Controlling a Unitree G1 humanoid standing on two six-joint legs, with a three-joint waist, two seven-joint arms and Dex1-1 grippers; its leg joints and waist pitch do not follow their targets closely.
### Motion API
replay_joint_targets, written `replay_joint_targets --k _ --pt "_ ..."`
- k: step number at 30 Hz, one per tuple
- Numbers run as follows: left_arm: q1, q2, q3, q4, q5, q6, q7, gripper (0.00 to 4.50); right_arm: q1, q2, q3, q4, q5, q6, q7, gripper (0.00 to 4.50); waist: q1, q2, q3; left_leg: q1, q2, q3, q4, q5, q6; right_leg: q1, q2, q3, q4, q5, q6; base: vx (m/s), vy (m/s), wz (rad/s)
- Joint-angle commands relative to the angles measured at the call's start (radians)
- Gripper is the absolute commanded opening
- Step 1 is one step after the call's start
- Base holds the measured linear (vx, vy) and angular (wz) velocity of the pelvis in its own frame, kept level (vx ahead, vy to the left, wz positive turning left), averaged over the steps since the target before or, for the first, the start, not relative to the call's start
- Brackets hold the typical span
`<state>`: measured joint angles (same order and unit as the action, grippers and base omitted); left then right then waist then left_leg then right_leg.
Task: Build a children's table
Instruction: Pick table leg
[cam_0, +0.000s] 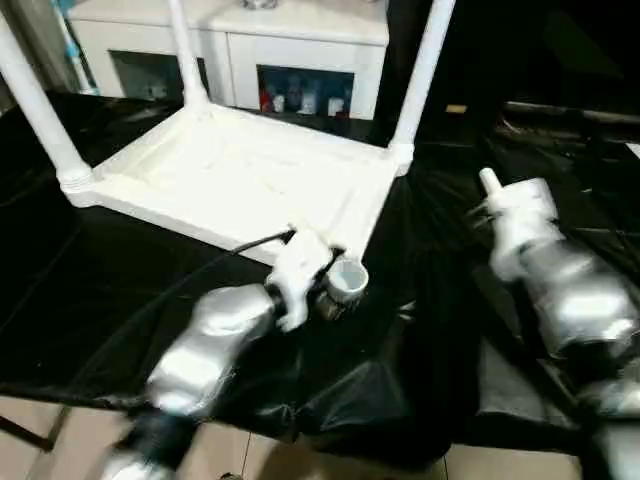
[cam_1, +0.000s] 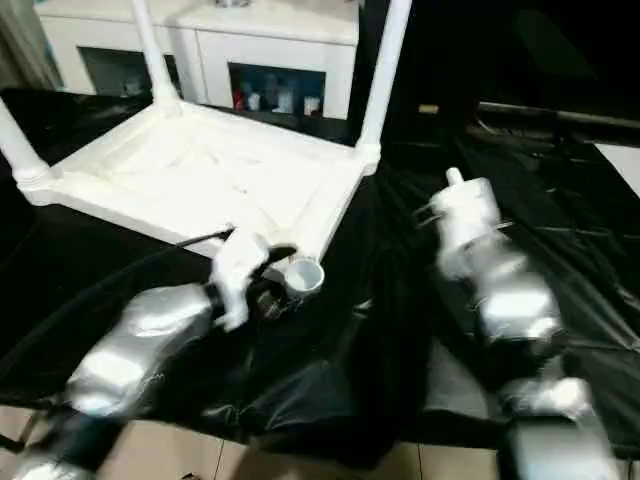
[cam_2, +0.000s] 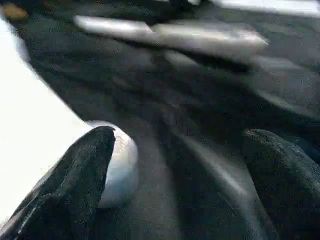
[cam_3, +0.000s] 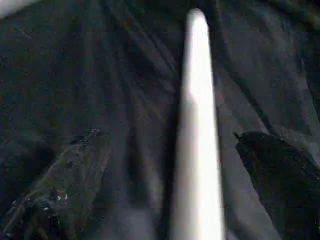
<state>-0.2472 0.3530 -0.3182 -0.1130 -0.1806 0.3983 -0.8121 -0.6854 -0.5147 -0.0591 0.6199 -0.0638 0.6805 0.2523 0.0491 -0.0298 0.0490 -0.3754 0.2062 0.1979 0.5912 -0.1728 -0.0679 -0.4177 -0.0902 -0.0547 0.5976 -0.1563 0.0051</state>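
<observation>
Lying upside down on the black sheet (cam_0: 90, 300), table (cam_0: 240, 170) has three legs up; its near socket (cam_0: 346, 279) is empty, left gripper (cam_2: 175, 170) spread wide beside it, holding nothing. Right gripper (cam_3: 170, 165), jaws apart, straddles the loose fourth leg (cam_3: 199, 125) on the sheet, ungripped. Risk: leg could roll off centre as jaws close, or left fingers (cam_2: 80, 180) could nudge the table.

Upright legs (cam_0: 422, 70) fence the table top (cam_0: 230, 165); black cloth (cam_0: 430, 300) between the forearms lies open.

place: home-like room | cue: white glass-door cabinet (cam_0: 240, 50) behind black-draped table (cam_0: 120, 290)
</observation>
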Motion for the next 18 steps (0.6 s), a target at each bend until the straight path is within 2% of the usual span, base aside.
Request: replay_joint_targets --k 1,4,8,10,12,14,16,18 --pt "0.008 0.030 -0.005 -0.081 -0.032 0.058 -0.035 4.50 -0.035 -0.024 -0.010 0.082 0.009 0.058 0.034 4.45 0.001 -0.006 -0.063 0.016 0.013 -0.005 -0.061 -0.239 -0.013 0.044 -0.029 0.029 -0.061 -0.270 -0.171 0.000 0.000 0.00" --pt "0.019 0.059 -0.001 -0.125 -0.052 0.097 -0.052 4.50 -0.066 -0.045 -0.007 0.164 0.016 0.075 0.067 4.45 0.004 -0.010 -0.062 0.015 0.012 -0.004 -0.062 -0.247 -0.010 0.045 -0.028 0.028 -0.062 -0.275 -0.177 0.000 0.000 0.00" --pt "0.019 0.081 0.007 -0.158 -0.061 0.136 -0.059 4.50 -0.104 -0.064 -0.037 0.287 0.045 0.095 0.125 4.45 0.008 -0.016 -0.062 0.014 0.012 -0.003 -0.059 -0.255 -0.012 0.044 -0.032 0.029 -0.063 -0.312 -0.175 0.000 0.000 0.00" --pt "0.016 0.088 0.011 -0.172 -0.066 0.155 -0.059 4.50 -0.119 -0.075 -0.034 0.329 0.050 0.100 0.158 4.18 0.009 -0.016 -0.061 0.013 0.012 -0.003 -0.057 -0.248 -0.012 0.044 -0.031 0.029 -0.063 -0.316 -0.171 0.000 0.000 0.00" --pt "0.013 0.095 0.014 -0.188 -0.072 0.173 -0.054 4.50 -0.133 -0.088 -0.033 0.370 0.044 0.096 0.159 4.10 0.010 -0.015 -0.060 0.012 0.012 -0.003 -0.057 -0.252 -0.015 0.043 -0.031 0.028 -0.065 -0.331 -0.169 0.000 0.000 0.00" --pt "0.009 0.099 0.014 -0.201 -0.078 0.190 -0.050 4.50 -0.143 -0.099 -0.029 0.411 0.039 0.089 0.169 3.99 0.010 -0.015 -0.060 0.013 0.012 -0.004 -0.056 -0.262 -0.020 0.043 -0.031 0.027 -0.065 -0.350 -0.167 0.000 0.000 0.00" --pt "0.008 0.103 0.014 -0.213 -0.085 0.204 -0.049 4.50 -0.149 -0.108 -0.023 0.456 0.036 0.076 0.184 3.66 0.009 -0.017 -0.059 0.011 0.011 -0.004 -0.055 -0.276 -0.022 0.041 -0.031 0.026 -0.066 -0.366 -0.164 0.000 0.000 0.00" --pt "0.007 0.105 0.014 -0.217 -0.087 0.209 -0.048 4.50 -0.148 -0.113 -0.014 0.480 0.033 0.069 0.199 3.62 0.008 -0.017 -0.057 0.011 0.010 -0.005 -0.054 -0.298 -0.024 0.039 -0.031 0.025 -0.070 -0.403 -0.156 0.000 0.000 0.00"
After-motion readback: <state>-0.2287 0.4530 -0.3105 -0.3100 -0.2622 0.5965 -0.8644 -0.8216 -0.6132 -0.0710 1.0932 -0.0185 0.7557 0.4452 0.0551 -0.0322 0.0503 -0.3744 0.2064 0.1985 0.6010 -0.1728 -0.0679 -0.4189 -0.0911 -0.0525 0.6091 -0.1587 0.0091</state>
